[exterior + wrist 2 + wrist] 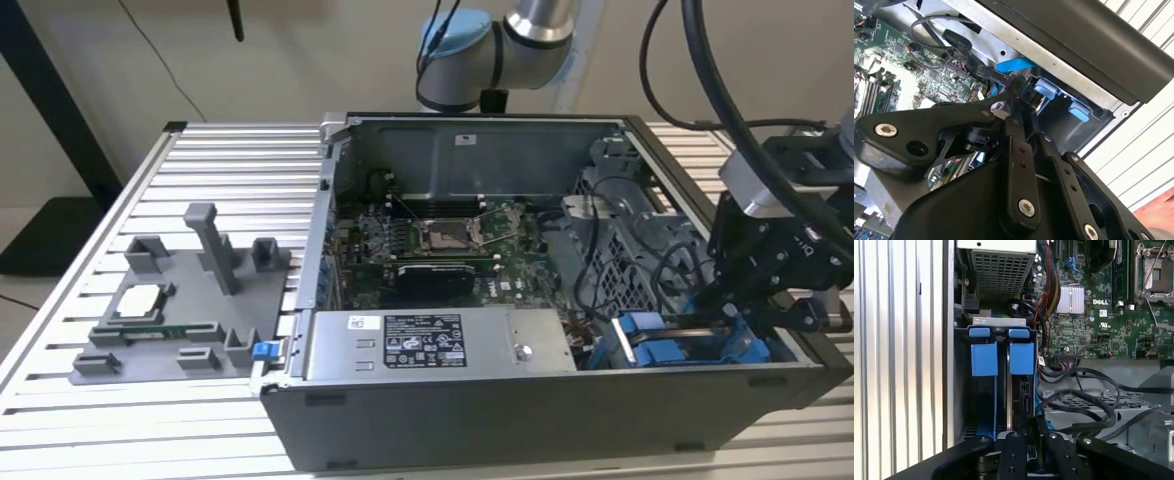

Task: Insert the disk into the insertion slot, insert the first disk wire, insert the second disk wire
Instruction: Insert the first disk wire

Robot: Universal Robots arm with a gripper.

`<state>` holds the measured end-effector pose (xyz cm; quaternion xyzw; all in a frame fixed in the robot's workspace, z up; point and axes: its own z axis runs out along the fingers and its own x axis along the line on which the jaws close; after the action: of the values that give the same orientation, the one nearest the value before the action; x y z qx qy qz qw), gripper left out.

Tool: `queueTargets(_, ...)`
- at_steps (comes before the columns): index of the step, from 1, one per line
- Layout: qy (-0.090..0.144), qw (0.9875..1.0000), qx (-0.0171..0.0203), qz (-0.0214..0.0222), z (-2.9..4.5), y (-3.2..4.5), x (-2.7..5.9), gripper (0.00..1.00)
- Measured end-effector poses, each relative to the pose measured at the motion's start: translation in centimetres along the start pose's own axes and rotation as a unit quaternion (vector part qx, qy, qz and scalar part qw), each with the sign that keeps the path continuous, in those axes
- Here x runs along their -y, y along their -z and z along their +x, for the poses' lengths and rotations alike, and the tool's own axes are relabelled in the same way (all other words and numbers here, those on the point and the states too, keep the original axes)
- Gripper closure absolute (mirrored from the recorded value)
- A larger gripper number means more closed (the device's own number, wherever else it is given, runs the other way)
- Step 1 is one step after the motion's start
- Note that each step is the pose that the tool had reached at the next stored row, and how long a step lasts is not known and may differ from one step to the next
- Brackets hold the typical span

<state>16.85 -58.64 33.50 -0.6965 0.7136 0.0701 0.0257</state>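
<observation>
Slatted metal table (899, 365), blue-framed disk (1023, 390) seated in insertion slot (961, 390)

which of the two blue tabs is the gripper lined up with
The tab nearer the motherboard, straight ahead of the gripper; the other hugs the case wall.

A plain, evenly lit cream wall (294, 60) stands behind the ribbed aluminium table (227, 150) (slatted all across); a black post (54, 100) leans at the exterior view's left.
</observation>
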Motion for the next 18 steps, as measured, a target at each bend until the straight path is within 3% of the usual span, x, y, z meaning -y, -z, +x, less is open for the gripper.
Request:
queueTargets(3, -0.001, 1.0, -0.0008, 0.0003, 0.03, -0.24, 0.02, 1.0)
queueTargets(6, -0.002, 1.0, 0.0008, 0.0002, 0.06, -0.4, 0.02, 1.0)
queueTargets(7, -0.002, 1.0, 0.0006, 0.0002, 0.05, -0.39, 0.02, 0.0)
queueTargets(9, -0.002, 1.0, 0.0003, 0.0003, 0.0, -0.06, 0.0, 0.0)
queueTargets(14, -0.002, 1.0, 0.0005, 0.0004, -0.28, 1.93, -0.13, 0.0)
queueTargets(18, -0.002, 1.0, 0.0005, 0.0043, -0.45, 2.87, -0.19, 0.0)
